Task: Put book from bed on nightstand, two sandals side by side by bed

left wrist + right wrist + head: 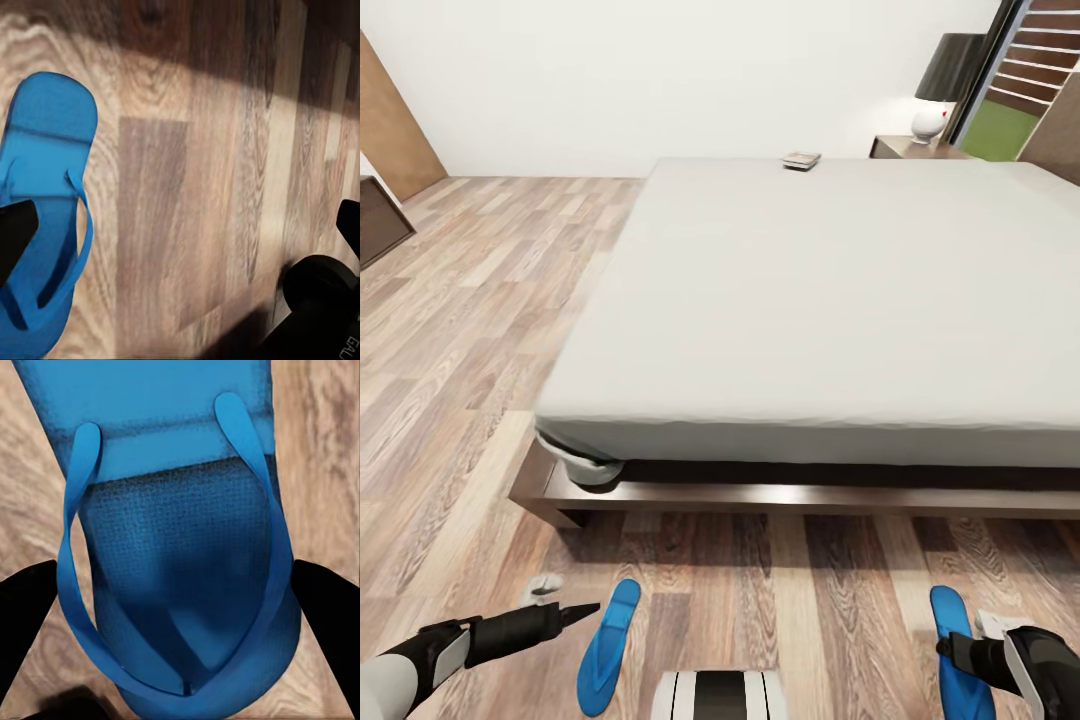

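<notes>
1. Nearest the robot, the left end effector (588, 608) hovers low over the plank floor (460, 330), its dark fingers drawn to a point in the head view; whether they are together or apart cannot be told from the pictures.
2. Just beside that tip lies the left sandal (608, 648), a bright blue flip-flop flat on the floor with its strap up; the left wrist view shows it (45, 217) beside one dark finger (15, 232), not gripped.
3. At the robot's right, the right end effector (948, 648) sits over the second sandal (957, 655). In the right wrist view its two dark fingers (26, 615) stand apart on either side of the blue sole (180, 570), with their tips against the sandal's strap and edge.
4. The two sandals are well apart, both near the foot of the bed (810, 300), whose off-white mattress rests on a dark wooden frame.
5. At the far edge of the mattress lies the book (801, 160), small and flat.
6. Beyond it, at the far right corner, stands a nightstand (915, 148) carrying a white lamp (940, 90) with a dark shade, beside a window onto green lawn.
</notes>
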Controlling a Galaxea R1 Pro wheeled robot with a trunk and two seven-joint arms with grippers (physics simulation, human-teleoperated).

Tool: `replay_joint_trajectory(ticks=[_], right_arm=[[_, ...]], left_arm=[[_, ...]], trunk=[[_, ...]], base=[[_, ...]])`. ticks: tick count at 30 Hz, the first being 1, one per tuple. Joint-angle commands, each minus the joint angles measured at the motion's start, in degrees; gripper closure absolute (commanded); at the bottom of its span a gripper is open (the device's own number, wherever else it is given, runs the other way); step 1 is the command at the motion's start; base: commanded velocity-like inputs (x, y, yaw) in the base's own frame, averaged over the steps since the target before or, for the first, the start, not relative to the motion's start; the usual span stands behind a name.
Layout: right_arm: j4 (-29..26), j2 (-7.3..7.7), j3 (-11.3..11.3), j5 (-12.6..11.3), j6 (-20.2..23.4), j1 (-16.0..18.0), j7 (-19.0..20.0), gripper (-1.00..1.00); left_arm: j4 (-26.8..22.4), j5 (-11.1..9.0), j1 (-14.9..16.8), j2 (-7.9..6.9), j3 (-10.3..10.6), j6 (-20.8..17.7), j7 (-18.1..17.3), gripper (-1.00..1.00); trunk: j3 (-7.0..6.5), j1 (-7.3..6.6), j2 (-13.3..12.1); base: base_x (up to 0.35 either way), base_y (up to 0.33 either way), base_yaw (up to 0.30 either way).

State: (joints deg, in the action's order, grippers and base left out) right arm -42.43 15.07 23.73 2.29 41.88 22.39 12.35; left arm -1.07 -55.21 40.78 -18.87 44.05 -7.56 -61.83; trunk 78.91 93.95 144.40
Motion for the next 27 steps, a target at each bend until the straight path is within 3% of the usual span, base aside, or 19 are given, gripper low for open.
replay_joint_trajectory(ticks=[1, 27], right_arm=[[-0.1, -0.03, 0.2, 0.3, 0.3, 0.0, 0.3, 1.00], [-0.7, -0.05, 0.2, 0.3, 0.3, 0.0, 0.3, 1.00]], left_arm=[[-0.1, -0.6, 0.0, -0.02, 0.4, -0.6, -0.1, -1.00], [-0.1, -0.7, 0.0, -0.02, 0.4, -0.7, -0.1, -1.00]], trunk=[[0.04, -0.01, 0.0], [0.04, -0.01, 0.0]], base=[[0.000, 0.291, 0.000], [0.000, 0.291, 0.000]])
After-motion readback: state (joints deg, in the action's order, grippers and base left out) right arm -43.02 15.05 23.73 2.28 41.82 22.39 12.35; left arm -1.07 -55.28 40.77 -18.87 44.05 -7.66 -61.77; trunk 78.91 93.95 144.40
